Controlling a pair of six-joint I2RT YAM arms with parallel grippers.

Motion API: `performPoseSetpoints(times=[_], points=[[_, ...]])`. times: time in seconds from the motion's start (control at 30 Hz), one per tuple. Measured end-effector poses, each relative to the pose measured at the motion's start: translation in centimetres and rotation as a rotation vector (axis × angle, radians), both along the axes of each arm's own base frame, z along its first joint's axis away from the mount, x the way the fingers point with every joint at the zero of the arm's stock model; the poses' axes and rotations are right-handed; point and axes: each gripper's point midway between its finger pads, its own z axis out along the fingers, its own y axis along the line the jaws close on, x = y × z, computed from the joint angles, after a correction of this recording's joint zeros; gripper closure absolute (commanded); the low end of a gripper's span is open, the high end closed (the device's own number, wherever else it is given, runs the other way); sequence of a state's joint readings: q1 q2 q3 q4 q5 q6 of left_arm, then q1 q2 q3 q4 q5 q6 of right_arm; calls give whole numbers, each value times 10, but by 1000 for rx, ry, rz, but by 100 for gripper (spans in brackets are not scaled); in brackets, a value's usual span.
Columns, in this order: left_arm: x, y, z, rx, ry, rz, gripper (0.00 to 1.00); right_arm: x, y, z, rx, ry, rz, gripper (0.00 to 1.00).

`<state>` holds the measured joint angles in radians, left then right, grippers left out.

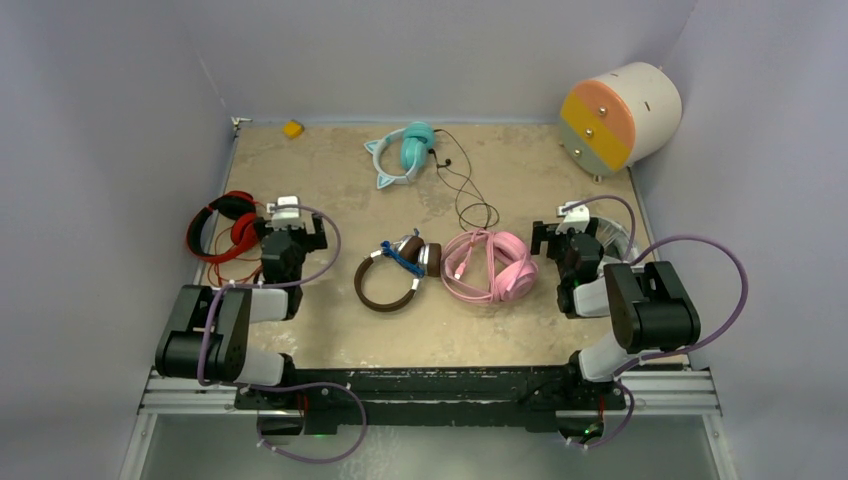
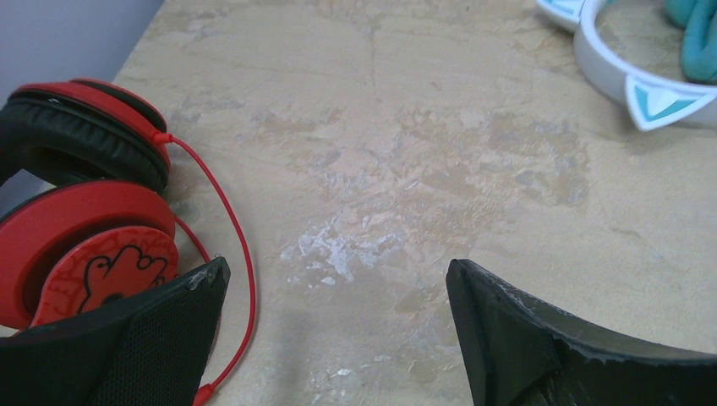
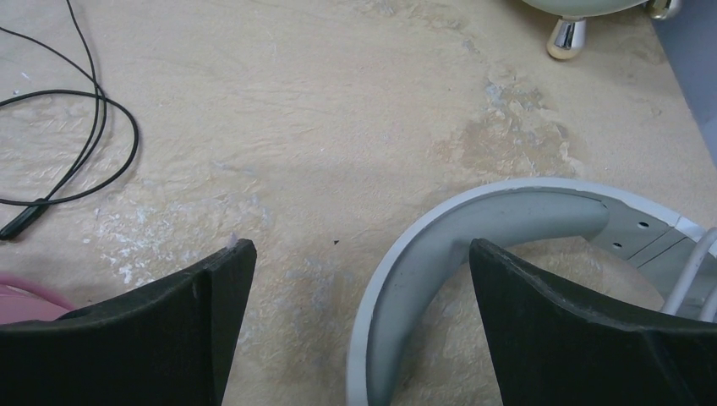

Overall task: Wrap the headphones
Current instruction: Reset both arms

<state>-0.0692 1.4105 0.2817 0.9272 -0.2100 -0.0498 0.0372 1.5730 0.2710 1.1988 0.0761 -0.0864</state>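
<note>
Right, the table (image 1: 330,180) carries five pairs and neither arm holds any of them. The only container is the drum (image 1: 620,115), lying on its side in the far right corner. Its striped front has small knobs and looks shut, so I can't tell what's in it. The grey-white headphones (image 3: 473,222) sit at the right edge, right under the right gripper (image 3: 359,249), whose jaws are spread wide either side of the band without touching it. The pink pair (image 1: 497,265) and the brown pair (image 1: 385,280) lie side by side mid-table, and the blue cord (image 1: 402,257) is bunched at a cup of the brown pair. The red pair (image 2: 84,228) is at the left edge just beside the left gripper (image 2: 338,279), which is also spread, over bare table. The teal pair (image 1: 400,152) is at the far middle. Handling guess: all are light. Bands look stiff and springy, a good place to pin or lift. Cups are padded and smooth, so likely to slip. Cords are thin and limp and will snag or whip; I'd pinch near the plug end and feed loops round the band. The black cable (image 3: 101,127) trails loose from the teal pair towards the centre, and the red cord (image 2: 232,254) loops loose beside its cups. A small yellow bit (image 1: 292,128) sits in the far left corner; I can't identify it.
</note>
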Motion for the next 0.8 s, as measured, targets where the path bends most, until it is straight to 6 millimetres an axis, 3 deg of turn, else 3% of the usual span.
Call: performPoseSetpoints(times=[0.1, 0.2, 0.47, 0.8], points=[[-4, -1, 8, -9, -64, -12, 1, 0, 0, 0, 0, 0, 0, 1], [-15, 0, 1, -12, -69, -20, 1, 0, 0, 0, 1, 0, 1, 1], [-2, -6, 7, -19, -81, -57, 2, 0, 0, 0, 1, 0, 0, 1], [-17, -8, 10, -22, -127, -72, 3, 0, 0, 0, 1, 0, 1, 1]])
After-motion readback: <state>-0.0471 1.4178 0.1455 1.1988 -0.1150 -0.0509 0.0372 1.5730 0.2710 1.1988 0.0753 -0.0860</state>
